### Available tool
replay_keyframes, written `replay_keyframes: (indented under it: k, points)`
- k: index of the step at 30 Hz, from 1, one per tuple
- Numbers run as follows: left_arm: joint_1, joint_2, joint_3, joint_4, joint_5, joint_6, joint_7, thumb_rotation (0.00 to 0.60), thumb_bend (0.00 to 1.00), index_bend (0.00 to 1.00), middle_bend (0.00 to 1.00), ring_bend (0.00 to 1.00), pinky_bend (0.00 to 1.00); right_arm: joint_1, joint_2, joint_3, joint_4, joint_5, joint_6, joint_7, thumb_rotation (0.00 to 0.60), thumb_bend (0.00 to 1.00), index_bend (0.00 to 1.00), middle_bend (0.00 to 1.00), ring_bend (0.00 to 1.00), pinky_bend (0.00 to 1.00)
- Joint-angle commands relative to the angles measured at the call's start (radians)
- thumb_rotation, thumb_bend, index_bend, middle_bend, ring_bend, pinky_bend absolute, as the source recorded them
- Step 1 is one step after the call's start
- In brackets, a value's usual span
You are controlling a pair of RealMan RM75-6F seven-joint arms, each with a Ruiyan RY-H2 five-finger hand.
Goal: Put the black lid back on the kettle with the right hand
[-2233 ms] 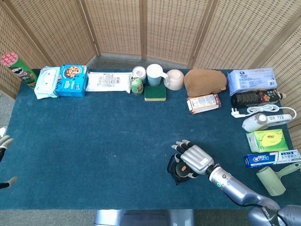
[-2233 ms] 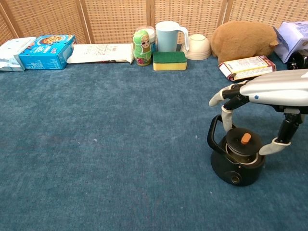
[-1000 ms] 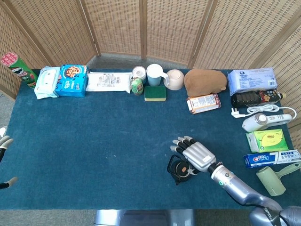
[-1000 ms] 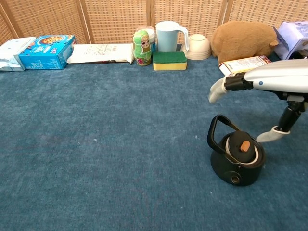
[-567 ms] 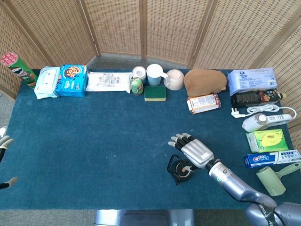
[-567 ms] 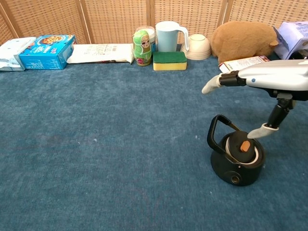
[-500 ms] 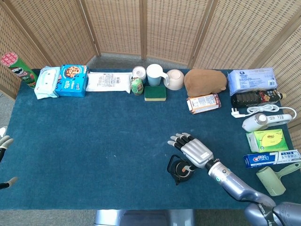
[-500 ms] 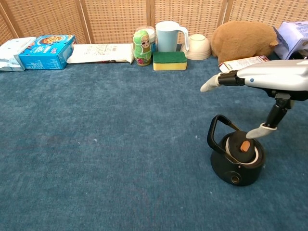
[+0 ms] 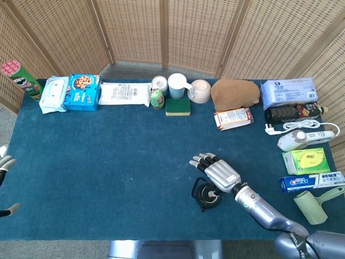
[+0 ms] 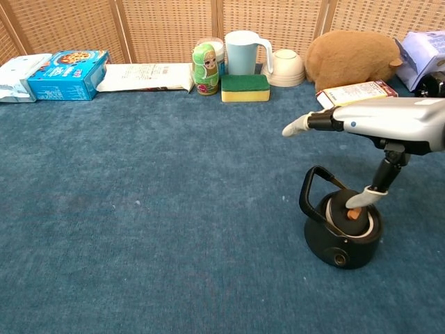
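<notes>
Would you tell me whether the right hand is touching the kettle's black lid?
Touching: chest view shows a fingertip of the right hand resting by the lid's orange knob.

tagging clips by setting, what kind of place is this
Probably a staged robot test setup, not a real home: a table covered in blue cloth, woven screens closing it in, and unrelated household goods lined along its edges, such as a toothpaste box.

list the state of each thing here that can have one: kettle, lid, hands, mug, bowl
kettle: upright, handle raised
black lid: lying on the kettle's mouth
right hand: holding nothing, fingers extended, thumb tip at the lid's knob
left hand: only fingertips visible, state unclear
mug: upright
bowl: upside down
</notes>
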Motion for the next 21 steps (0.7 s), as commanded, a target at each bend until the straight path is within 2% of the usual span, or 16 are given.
replay_keyframes:
  k: [1, 21]
  points:
    - [0.0, 0.0, 0.0, 0.0, 0.0, -0.001, 0.0, 0.6, 0.06, 0.0, 0.0, 0.0, 0.04, 0.0, -0.005, 0.003, 0.004, 0.001, 0.001, 0.007, 0.6, 0.19, 0.06, 0.05, 0.04, 0.0]
    - [-0.001, -0.002, 0.001, -0.001, 0.0, -0.003, 0.004, 0.6, 0.06, 0.0, 0.0, 0.0, 0.04, 0.007, -0.044, 0.025, 0.022, 0.023, 0.008, 0.012, 0.6, 0.19, 0.06, 0.05, 0.04, 0.0]
